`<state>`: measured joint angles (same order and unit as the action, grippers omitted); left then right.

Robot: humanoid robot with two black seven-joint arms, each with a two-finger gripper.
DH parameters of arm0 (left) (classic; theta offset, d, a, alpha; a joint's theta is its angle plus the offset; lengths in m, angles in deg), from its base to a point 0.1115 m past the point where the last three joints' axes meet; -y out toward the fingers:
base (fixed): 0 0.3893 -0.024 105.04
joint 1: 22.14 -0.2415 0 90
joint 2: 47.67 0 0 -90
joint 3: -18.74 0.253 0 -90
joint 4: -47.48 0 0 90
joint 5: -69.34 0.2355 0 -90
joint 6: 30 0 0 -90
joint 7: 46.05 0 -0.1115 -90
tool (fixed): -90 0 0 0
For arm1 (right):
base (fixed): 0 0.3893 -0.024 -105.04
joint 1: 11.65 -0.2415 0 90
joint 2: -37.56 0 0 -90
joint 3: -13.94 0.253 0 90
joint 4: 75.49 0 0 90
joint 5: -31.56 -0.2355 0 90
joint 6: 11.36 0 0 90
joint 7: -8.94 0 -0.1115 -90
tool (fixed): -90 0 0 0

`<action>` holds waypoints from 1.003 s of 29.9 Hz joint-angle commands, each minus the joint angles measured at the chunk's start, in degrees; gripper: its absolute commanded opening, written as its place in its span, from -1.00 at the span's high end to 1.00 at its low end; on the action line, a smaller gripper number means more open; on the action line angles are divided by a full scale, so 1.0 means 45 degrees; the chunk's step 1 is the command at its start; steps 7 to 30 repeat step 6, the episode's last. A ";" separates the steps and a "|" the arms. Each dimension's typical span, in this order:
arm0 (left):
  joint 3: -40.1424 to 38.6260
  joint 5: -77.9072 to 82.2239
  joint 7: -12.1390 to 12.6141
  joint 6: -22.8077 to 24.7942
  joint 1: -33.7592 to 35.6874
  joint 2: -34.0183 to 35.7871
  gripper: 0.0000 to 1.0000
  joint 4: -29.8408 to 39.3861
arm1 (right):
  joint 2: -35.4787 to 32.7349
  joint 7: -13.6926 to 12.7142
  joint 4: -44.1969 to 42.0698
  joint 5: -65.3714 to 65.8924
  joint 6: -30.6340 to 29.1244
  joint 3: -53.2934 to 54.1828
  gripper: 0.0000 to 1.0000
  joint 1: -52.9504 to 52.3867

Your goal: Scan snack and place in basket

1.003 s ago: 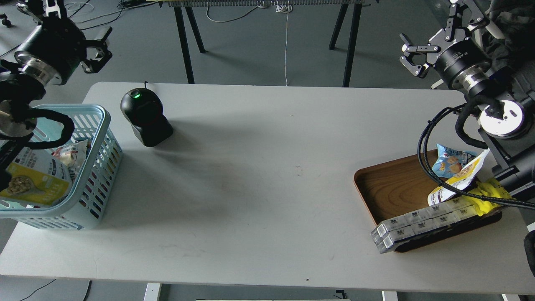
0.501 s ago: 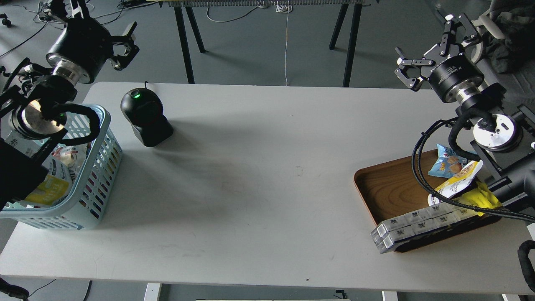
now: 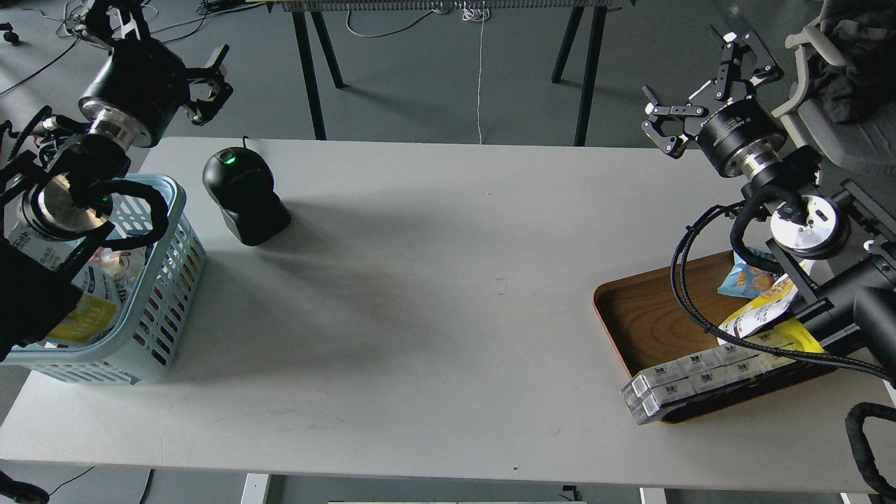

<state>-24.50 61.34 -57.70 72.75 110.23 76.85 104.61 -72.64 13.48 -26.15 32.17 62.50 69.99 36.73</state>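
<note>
The snack [image 3: 89, 316], a pouch with a yellow lower part and white top, lies inside the light blue basket [image 3: 170, 280] at the table's left edge, partly hidden by my left arm. My left gripper [image 3: 210, 82] is open and empty, raised behind and to the right of the basket, beyond the table's far edge. My right gripper [image 3: 700, 87] is open and empty, high above the table's far right corner.
A black barcode scanner [image 3: 243, 189] with a green light stands right of the basket. A brown wooden tray [image 3: 647, 315] at the right holds a blue snack bag [image 3: 743, 278], a similar white and yellow pouch [image 3: 759, 313], a yellow packet [image 3: 794, 337] and a row of white boxes [image 3: 693, 381].
My left arm is still over the basket, and its gripper has moved slightly right. My right gripper has shifted left and slightly down. The snack stays in the basket.
</note>
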 commanded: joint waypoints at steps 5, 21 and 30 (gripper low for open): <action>-0.0468 0.0000 -0.0030 0.0078 -0.0432 0.0025 -0.99 0.0039 | 0.0054 -0.0013 -0.0006 0.0000 0.0011 -0.0055 -1.00 -0.0049; -0.0508 0.0000 -0.0029 0.0098 -0.0452 0.0025 -0.99 0.0039 | 0.0054 -0.0013 -0.0006 0.0000 0.0011 -0.0055 -1.00 -0.0049; -0.0508 0.0000 -0.0029 0.0098 -0.0452 0.0025 -0.99 0.0039 | 0.0054 -0.0013 -0.0006 0.0000 0.0011 -0.0055 -1.00 -0.0049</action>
